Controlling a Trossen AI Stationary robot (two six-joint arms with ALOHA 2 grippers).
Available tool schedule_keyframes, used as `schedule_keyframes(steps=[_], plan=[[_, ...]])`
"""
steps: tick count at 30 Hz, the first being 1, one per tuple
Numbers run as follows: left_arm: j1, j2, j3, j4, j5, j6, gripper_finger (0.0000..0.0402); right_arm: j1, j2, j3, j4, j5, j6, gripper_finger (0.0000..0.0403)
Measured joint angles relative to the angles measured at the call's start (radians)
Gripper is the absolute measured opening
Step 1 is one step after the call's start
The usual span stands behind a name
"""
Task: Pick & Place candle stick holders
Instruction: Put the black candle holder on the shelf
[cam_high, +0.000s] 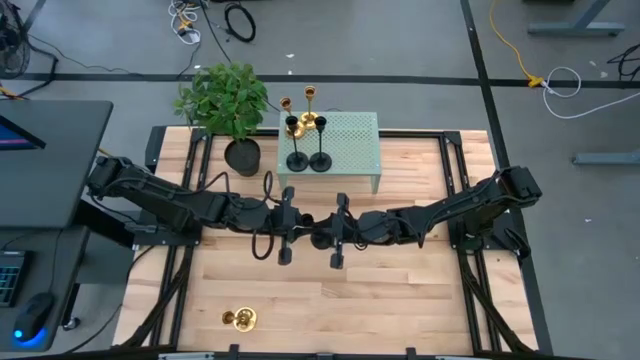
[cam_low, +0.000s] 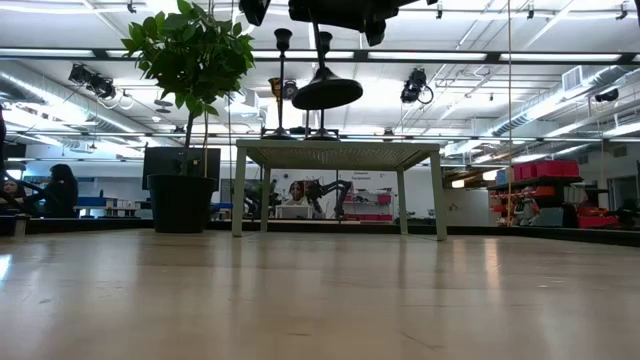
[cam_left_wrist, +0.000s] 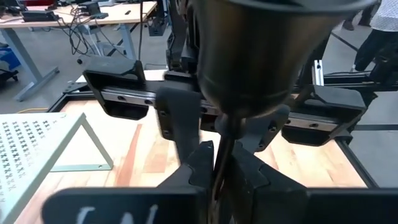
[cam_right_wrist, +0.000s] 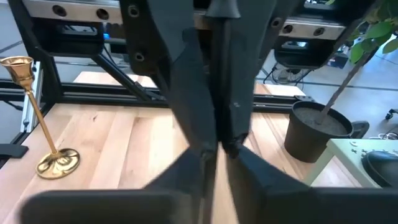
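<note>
Your left gripper (cam_high: 287, 224) and right gripper (cam_high: 338, 231), frame centre: left clamped on one black holder (cam_low: 326, 80) (held mid-air), right still closing around it. Gold holder (cam_high: 240, 319) lower left.

You see a glossy gold metal holder (cam_high: 240, 319) on the smooth pale wood table (cam_high: 400, 300).
</note>
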Motion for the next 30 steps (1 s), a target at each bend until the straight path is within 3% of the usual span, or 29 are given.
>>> schedule_keyframes(steps=[4,22,26,30], plan=[[0.0,0.0,0.0,-0.001,-0.003,0.012,0.0036,0.0,0.0,0.0,-0.003,-0.003,-0.004,0.0011],[-0.002,-0.002,0.0,-0.011,-0.014,0.064,0.004,0.002,-0.004,0.0,-0.001,-0.009,-0.012,0.0004],[-0.005,-0.008,-0.001,-0.022,-0.037,0.07,0.0064,0.002,-0.004,0.0,-0.009,-0.008,-0.012,0.0004],[-0.005,-0.021,-0.002,-0.027,-0.04,0.086,0.0114,0.002,-0.009,0.0,-0.021,-0.008,-0.018,0.0002]])
